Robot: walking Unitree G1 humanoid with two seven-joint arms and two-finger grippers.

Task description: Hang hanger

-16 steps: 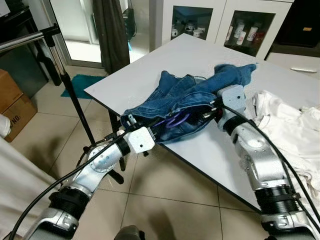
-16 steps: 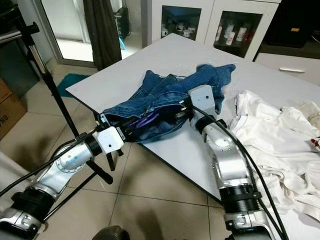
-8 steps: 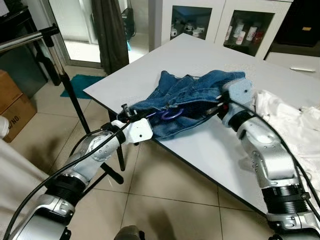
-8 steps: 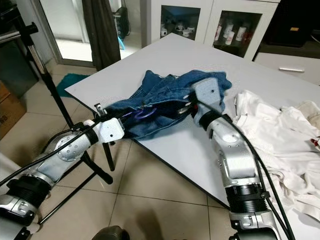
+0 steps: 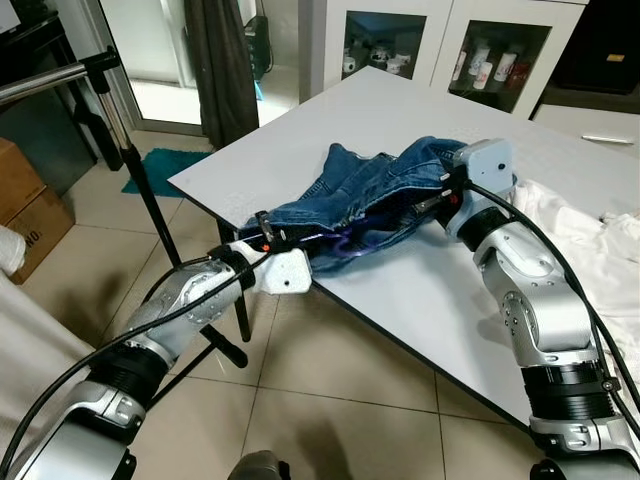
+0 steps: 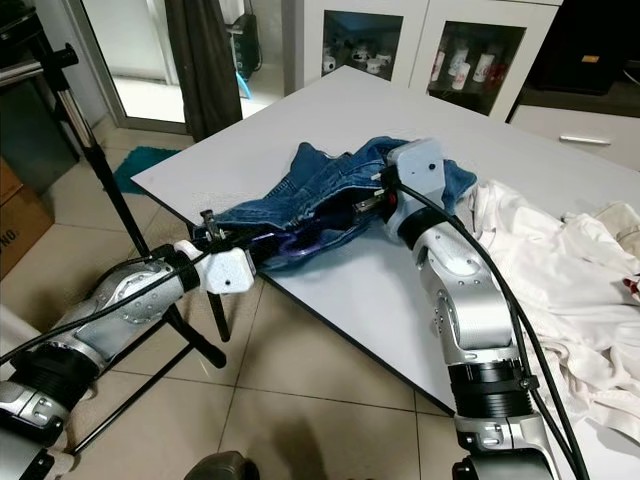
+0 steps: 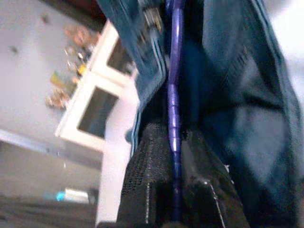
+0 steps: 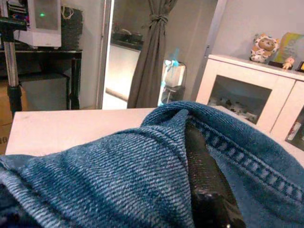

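At nine o'clock of the worktop [image 5: 330, 110], left tool [image 7: 173, 142] pinches the purple hanger [image 7: 172, 90] inside jeans [image 5: 370, 185]; right tool [image 8: 202, 166] probably grips denim, which could slide off.

arms: silver segments, black joint rings | wrists: white housings | cables: black, looped outside | fingers [image 7: 152, 175]: black, textured

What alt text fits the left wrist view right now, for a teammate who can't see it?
Two black fingers are shut on a thin purple hanger that runs straight away from the camera. Blue jeans hang around it, and a white cabinet stands blurred behind.
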